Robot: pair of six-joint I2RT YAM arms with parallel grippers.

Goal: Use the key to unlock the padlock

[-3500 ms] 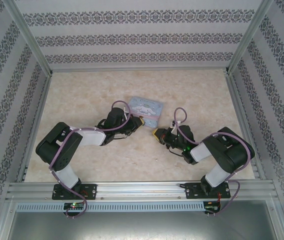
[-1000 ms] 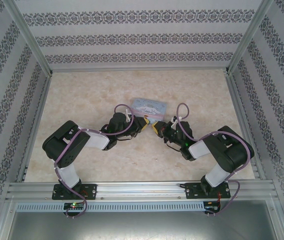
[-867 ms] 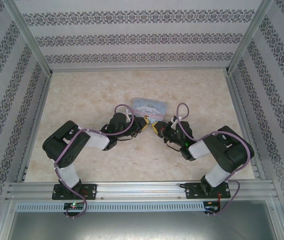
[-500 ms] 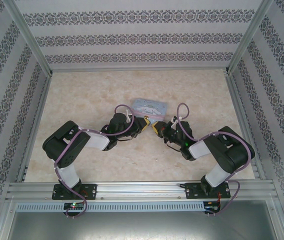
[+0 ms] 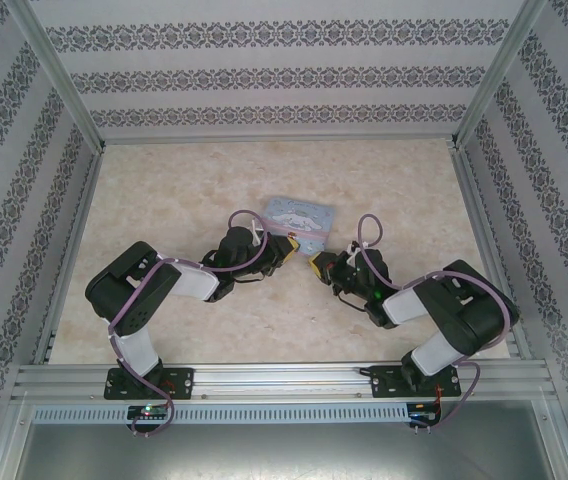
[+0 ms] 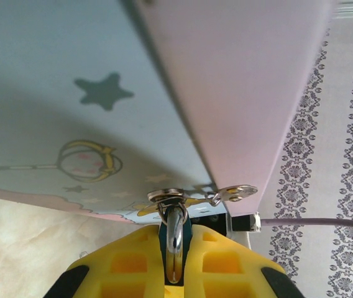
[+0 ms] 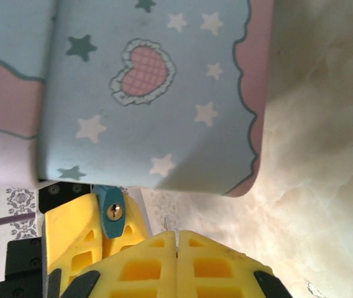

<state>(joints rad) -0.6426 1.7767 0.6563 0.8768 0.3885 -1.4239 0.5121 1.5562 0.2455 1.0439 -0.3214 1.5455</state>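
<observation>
Overhead; wrist close-ups around padlock [image 7: 114,214]

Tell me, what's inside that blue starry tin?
Its contents are hidden: the tin is shut. Outside, the small blue padlock is hooked through its clasp, pinched by the left end effector.

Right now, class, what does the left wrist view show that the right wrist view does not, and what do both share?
Left wrist: the padlock by its shackle, hooked through the latch. Right wrist: its blue keyhole end facing the right gripper, the key poking from shut fingers. Both: the star-printed tin and the left gripper holding the padlock.
</observation>
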